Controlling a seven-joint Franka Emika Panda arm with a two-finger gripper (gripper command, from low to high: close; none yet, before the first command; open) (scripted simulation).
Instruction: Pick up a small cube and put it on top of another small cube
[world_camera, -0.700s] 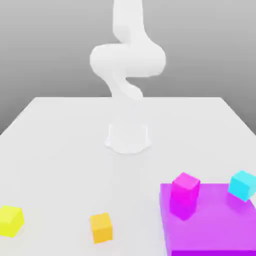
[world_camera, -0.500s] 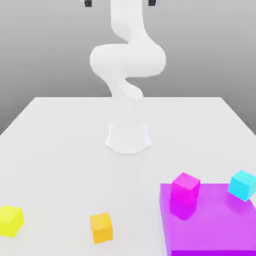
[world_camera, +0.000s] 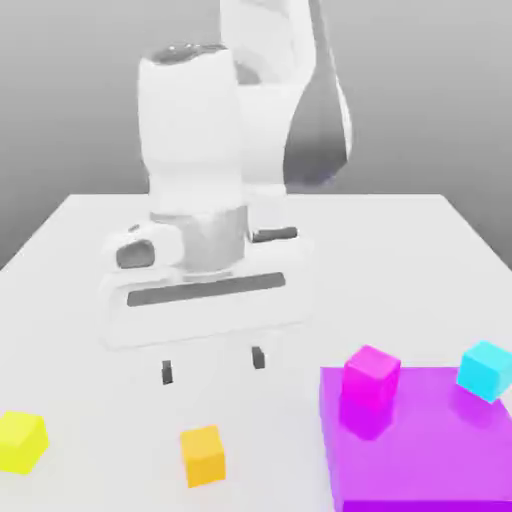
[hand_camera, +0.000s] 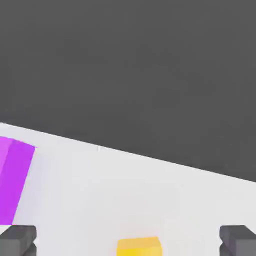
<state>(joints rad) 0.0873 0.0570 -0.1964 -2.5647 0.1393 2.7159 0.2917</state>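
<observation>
Near the worktop's (world_camera: 90, 240) front edge sits the small plain orange cube (world_camera: 203, 455), untouched. Just above and behind it we now see the claw (world_camera: 212, 364), which has swung down from high over the arm's base in under a second. We judge the approach nearly done. Its dark fingertips (world_camera: 167, 372) are spread wide, holding and touching nothing.

Orange cube (world_camera: 203, 455) below the pincer (world_camera: 213, 365) looks smooth and matt, purple block (world_camera: 430, 440) glossy enough to reflect cubes.
</observation>
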